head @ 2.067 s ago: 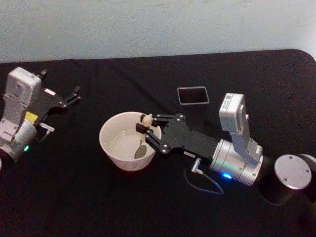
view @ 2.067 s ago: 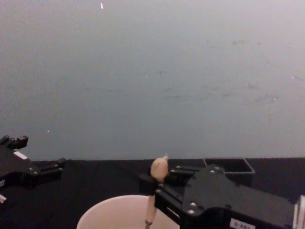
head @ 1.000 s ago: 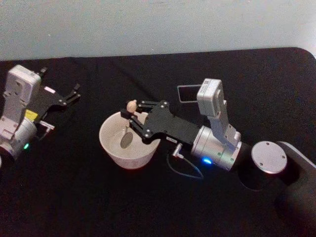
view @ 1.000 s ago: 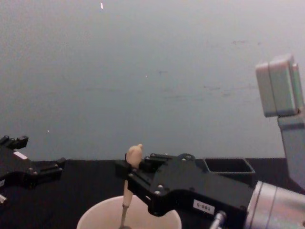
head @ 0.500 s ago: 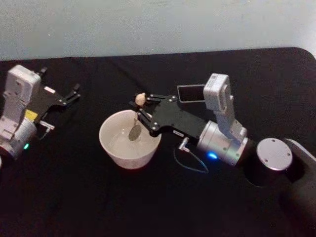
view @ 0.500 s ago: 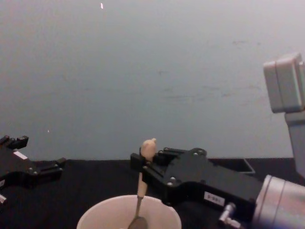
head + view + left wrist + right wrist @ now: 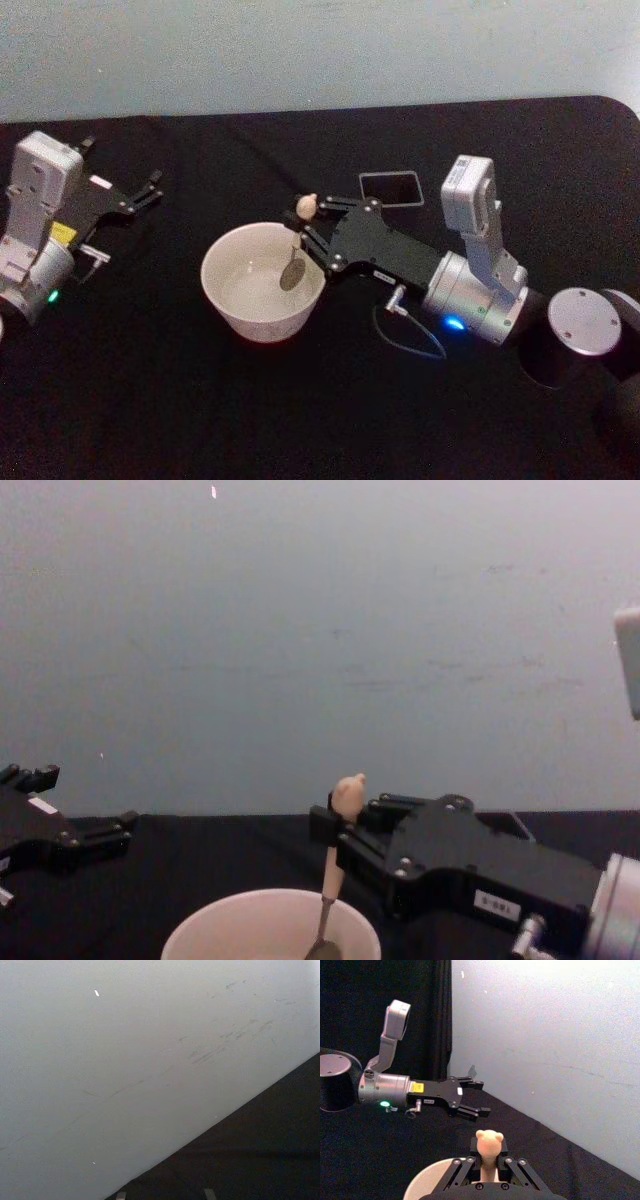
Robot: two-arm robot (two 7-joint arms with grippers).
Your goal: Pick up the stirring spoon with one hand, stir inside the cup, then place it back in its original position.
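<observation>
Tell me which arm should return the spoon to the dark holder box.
Right. The right gripper clamps the stirring spoon over the cup, with the holder box just behind it. The left gripper sits open, far from both.

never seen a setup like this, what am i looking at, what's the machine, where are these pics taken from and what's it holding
This is a robot with two arms, each ending in a black gripper, working over a black table. The head view looks down from above. The chest view looks across the table from lower down. Each wrist view comes from a camera on one arm.

On the table are a wide pale cup and, behind it to the right, a dark square holder box with nothing in it.

The right gripper is shut on the stirring spoon. It grips the beige handle just under the knob, and the spoon's dark bowl hangs down inside the cup.

The left gripper is parked off to the left, open and holding nothing.
</observation>
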